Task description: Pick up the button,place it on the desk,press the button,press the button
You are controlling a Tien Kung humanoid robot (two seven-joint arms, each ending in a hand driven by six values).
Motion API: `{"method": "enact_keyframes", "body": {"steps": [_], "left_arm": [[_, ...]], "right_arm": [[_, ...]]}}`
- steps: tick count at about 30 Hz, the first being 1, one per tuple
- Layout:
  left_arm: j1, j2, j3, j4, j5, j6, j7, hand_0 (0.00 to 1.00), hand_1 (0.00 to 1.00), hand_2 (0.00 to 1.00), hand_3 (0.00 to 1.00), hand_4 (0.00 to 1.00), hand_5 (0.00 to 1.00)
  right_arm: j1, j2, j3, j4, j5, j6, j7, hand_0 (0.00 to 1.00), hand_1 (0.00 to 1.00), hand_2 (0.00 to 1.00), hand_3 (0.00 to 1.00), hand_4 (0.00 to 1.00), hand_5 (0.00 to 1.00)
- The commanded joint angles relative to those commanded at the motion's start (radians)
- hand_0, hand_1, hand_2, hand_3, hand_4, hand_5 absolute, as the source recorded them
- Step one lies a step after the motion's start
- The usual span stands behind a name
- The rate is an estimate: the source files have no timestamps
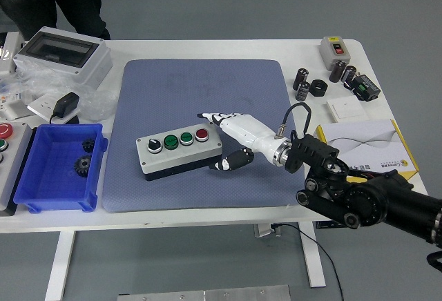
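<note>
Fingers (210,117) of the white right hand (238,135) stretch loosely, holding nothing, beside the red end of the button box (179,151), thumb curled near its side. At centre frame the box lies flat on the blue mat (200,80) covering the white surface (304,49), so pick-up and placement appear finished. Both presses seemingly remain, with no fingertip on a button.

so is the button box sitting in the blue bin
No, the button box sits on the grey mat, to the right of the blue bin.
</note>
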Motion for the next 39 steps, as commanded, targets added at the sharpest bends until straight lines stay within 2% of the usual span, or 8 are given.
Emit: {"method": "enact_keyframes", "body": {"steps": [4,16,28,34,39], "left_arm": [[0.000,0.002,-0.001,0.001,0.001,0.000,-0.002,0.660,0.607,0.522,0.588,0.523,0.148],[0.005,0.008,0.000,0.006,-0.006,0.004,-0.011,0.661,0.609,0.524,0.590,0.525,0.141],[0.005,0.011,-0.002,0.009,-0.001,0.005,-0.019,0.661,0.609,0.524,0.590,0.527,0.137],[0.005,0.013,-0.001,0.007,0.000,0.005,-0.015,0.661,0.609,0.524,0.590,0.526,0.136],[0.000,0.014,-0.006,0.007,0.007,0.002,-0.017,0.661,0.610,0.525,0.591,0.526,0.134]], "right_arm": [[0.008,-0.009,-0.014,0.004,0.008,0.004,-0.001,0.852,0.863,0.980,0.998,0.874,0.231],[0.000,-0.094,-0.037,0.060,0.070,0.011,0.009,0.853,0.858,0.980,0.998,0.859,0.214],[-0.004,-0.123,-0.037,0.091,0.094,0.008,0.019,0.847,0.839,0.973,0.998,0.849,0.206],[0.015,-0.113,-0.018,0.081,0.103,0.024,0.017,0.842,0.828,0.970,0.998,0.829,0.216],[0.053,-0.073,-0.026,0.056,0.093,0.053,0.002,0.842,0.828,0.971,0.998,0.821,0.214]]}}
